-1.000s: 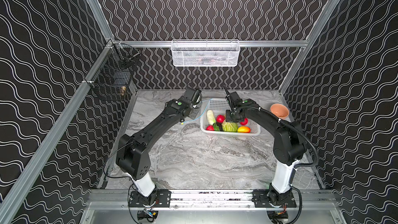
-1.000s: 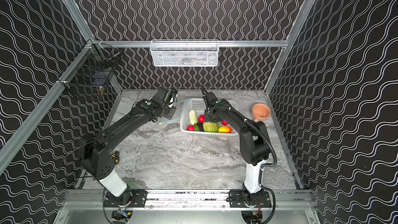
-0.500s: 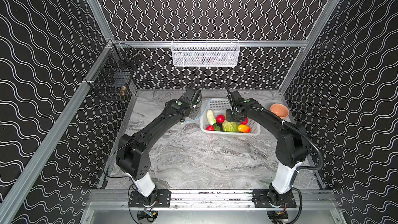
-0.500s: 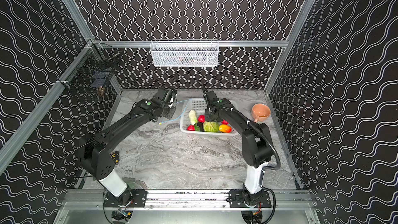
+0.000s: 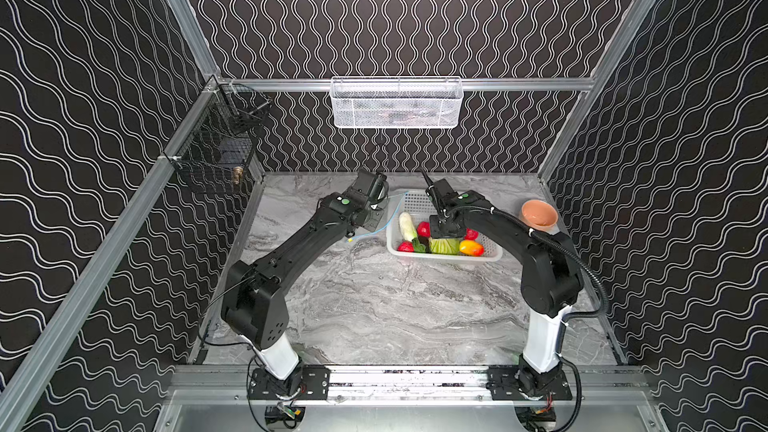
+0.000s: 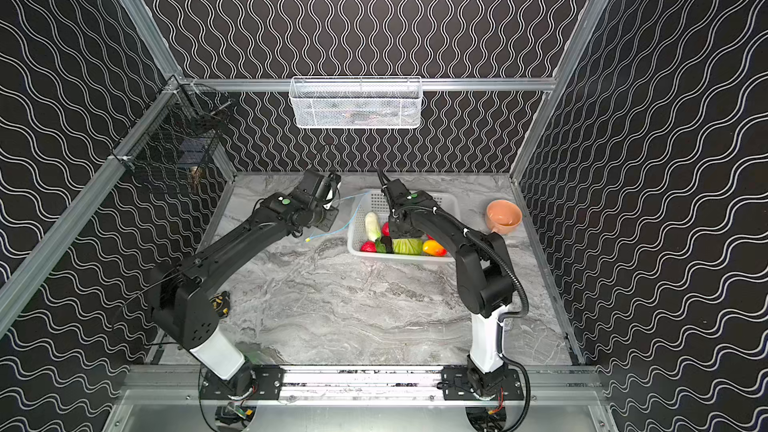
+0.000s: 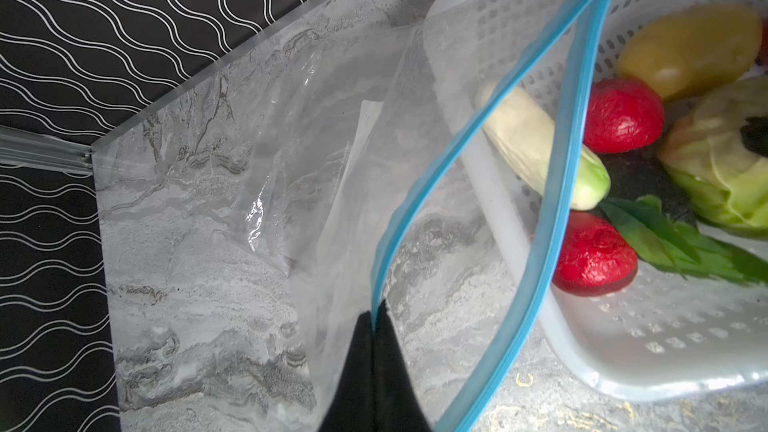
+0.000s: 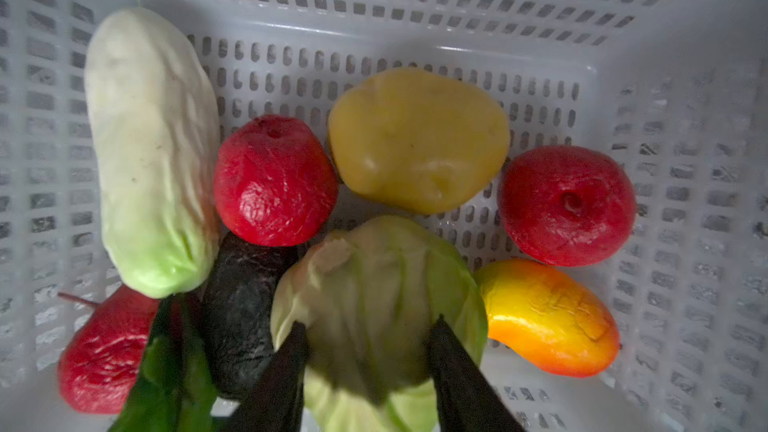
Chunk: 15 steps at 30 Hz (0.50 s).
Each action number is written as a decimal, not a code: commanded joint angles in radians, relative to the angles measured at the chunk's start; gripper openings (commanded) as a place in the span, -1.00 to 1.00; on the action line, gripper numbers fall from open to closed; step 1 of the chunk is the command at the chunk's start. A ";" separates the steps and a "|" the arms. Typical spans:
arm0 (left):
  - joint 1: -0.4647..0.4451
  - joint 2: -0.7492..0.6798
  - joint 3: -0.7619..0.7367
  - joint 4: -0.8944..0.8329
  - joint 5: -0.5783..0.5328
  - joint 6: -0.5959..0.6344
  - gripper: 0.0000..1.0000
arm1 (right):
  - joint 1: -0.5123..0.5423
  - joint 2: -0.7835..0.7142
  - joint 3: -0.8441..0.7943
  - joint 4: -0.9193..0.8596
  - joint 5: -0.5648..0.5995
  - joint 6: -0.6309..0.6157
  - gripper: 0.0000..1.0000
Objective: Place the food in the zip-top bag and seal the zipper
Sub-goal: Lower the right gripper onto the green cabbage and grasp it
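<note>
Light: bright, even, from above; faint soft shadows on table (image 5: 374, 305). Both top views sharp, walls (image 5: 83, 160) splayed toward edges. Left wrist view: glare streak on bag (image 7: 254, 218); basket (image 7: 665, 351) soft. Right wrist view: cabbage (image 8: 374, 284) blurred, foreground out of focus; basket sides bowed.

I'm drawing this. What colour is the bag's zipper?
Light blue; the zipper shows best in the left wrist view.
</note>
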 commanded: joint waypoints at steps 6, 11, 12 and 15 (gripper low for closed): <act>0.003 -0.006 0.009 0.015 -0.013 -0.004 -1.00 | 0.010 0.049 -0.001 -0.075 0.033 -0.004 -0.50; 0.005 -0.010 0.004 0.019 -0.012 -0.004 -1.00 | 0.012 0.056 -0.027 -0.067 0.034 -0.004 -1.00; 0.005 -0.012 0.003 0.021 -0.010 -0.004 -1.00 | 0.011 0.054 -0.033 -0.062 0.033 -0.003 -1.00; 0.005 -0.014 -0.002 0.020 -0.011 0.004 -1.00 | 0.011 0.049 -0.038 -0.060 0.034 -0.002 -1.00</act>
